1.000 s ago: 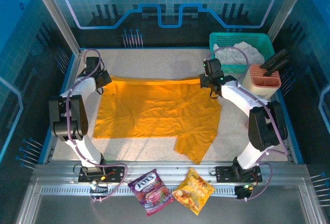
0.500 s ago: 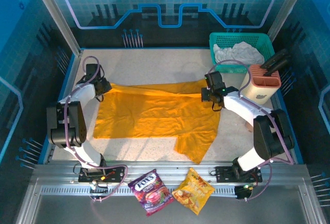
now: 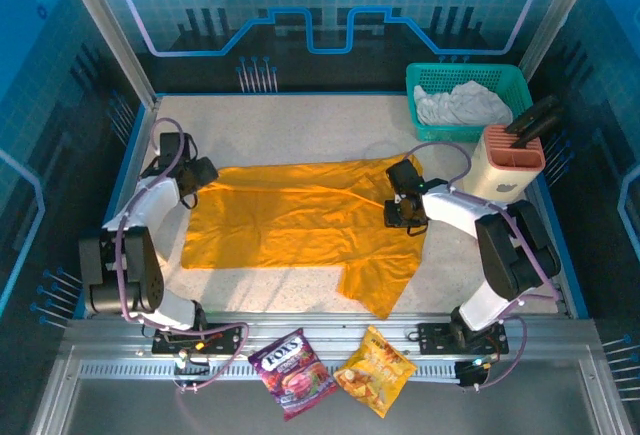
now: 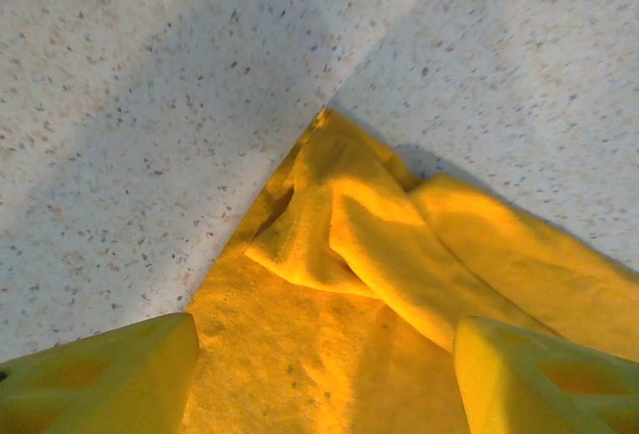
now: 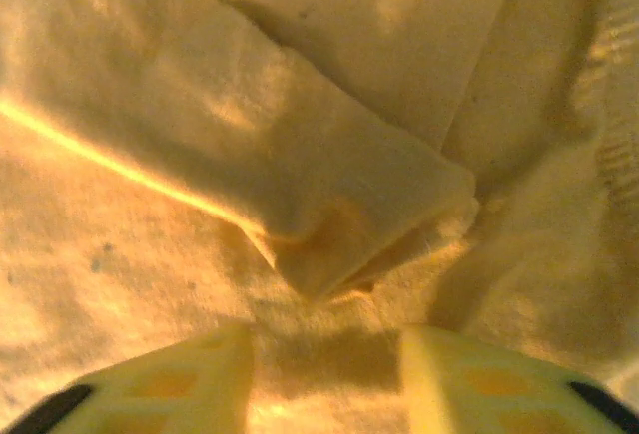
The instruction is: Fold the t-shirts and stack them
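**Left claw (image 3: 198,173) and right claw (image 3: 405,213), seen from above, the right one low over the golden-orange t-shirt (image 3: 300,220), the left one higher.** The left claw stands well open and grips nothing. In its wrist view the two yellow fingers (image 4: 95,379) flank a bunched corner of the shirt (its far-left corner), which lies loose on the speckled surface (image 4: 150,105) just ahead of them. The right claw is parted less widely and is likewise empty. Its fingers (image 5: 170,384) straddle flat cloth, with a doubled-over fold at the shirt's right edge lying just ahead.

The shirt is spread on the surface, its long axis running left to right from one claw to the other, so each claw sits at its own end. A flap juts out from the shirt's near-right corner, and the right claw is the nearer to it. The whitish-grey t-shirt (image 3: 460,103) lies beyond the orange shirt's far-right corner, heaped in a green basket (image 3: 425,77).

Judged step: taking hold for the next fold. Stacking is not yet begun.
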Tool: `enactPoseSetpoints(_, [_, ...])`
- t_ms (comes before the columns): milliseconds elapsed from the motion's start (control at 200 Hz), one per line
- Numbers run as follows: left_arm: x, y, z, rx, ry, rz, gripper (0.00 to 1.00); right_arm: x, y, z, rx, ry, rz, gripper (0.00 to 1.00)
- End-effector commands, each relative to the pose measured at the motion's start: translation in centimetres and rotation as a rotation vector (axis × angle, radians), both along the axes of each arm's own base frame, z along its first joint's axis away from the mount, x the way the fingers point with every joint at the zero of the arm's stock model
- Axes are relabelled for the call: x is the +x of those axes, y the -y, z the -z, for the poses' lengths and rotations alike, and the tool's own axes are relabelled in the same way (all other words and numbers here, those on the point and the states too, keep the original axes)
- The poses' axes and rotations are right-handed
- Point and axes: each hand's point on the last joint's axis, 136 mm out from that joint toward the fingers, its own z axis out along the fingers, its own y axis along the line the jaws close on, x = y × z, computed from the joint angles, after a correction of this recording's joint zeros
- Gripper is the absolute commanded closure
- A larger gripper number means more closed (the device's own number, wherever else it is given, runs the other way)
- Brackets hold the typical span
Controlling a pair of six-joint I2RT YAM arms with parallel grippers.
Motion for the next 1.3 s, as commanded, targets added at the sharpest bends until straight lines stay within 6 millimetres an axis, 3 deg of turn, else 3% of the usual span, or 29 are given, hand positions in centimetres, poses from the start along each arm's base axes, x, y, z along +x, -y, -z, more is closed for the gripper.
enactPoseSetpoints(0, [-0.2,-0.5,-2.1,0.021,-0.002,-0.004,0.31,0.2,-0.2,-3.7,-0.012,0.044,-0.025,0.44])
enactPoseSetpoints(70, [0.0,-0.3,-2.4,0.023,-0.019,0.012,0.31,1.3,-0.6,-6.0,-0.015,0.098,-0.052,0.32])
enactPoseSetpoints(145, [0.5,0.1,-2.1,0.026,-0.041,0.034,0.34,2.7,-1.4,-7.6,-0.003,0.136,-0.085,0.28])
enactPoseSetpoints(195, [0.9,0.4,-1.6,0.02,-0.059,0.05,0.41,3.7,-2.1,-8.1,0.006,0.147,-0.109,0.28])
enactPoseSetpoints(355, [2.5,1.1,1.0,0.005,-0.125,0.076,0.68,6.9,-5.4,-7.2,0.08,0.115,-0.198,0.43])
enactPoseSetpoints(440, [3.2,1.6,1.8,0.009,-0.143,0.088,0.74,8.5,-6.9,-6.0,0.103,0.089,-0.226,0.48])
enactPoseSetpoints(746, [4.2,2.2,1.9,0.015,-0.142,0.103,0.75,12.1,-8.0,-2.6,0.057,0.045,-0.256,0.51])
enactPoseSetpoints(1096, [3.8,2.5,1.8,0.019,-0.145,0.112,0.74,12.3,-8.5,-0.2,0.075,0.003,-0.26,0.6])
enactPoseSetpoints(1211, [3.8,2.5,1.7,0.019,-0.145,0.114,0.75,12.2,-8.7,-0.1,0.09,-0.001,-0.258,0.7])
enactPoseSetpoints(1291, [3.7,2.5,1.5,0.025,-0.142,0.115,0.75,12.1,-8.9,-0.5,0.1,0.004,-0.255,0.83])
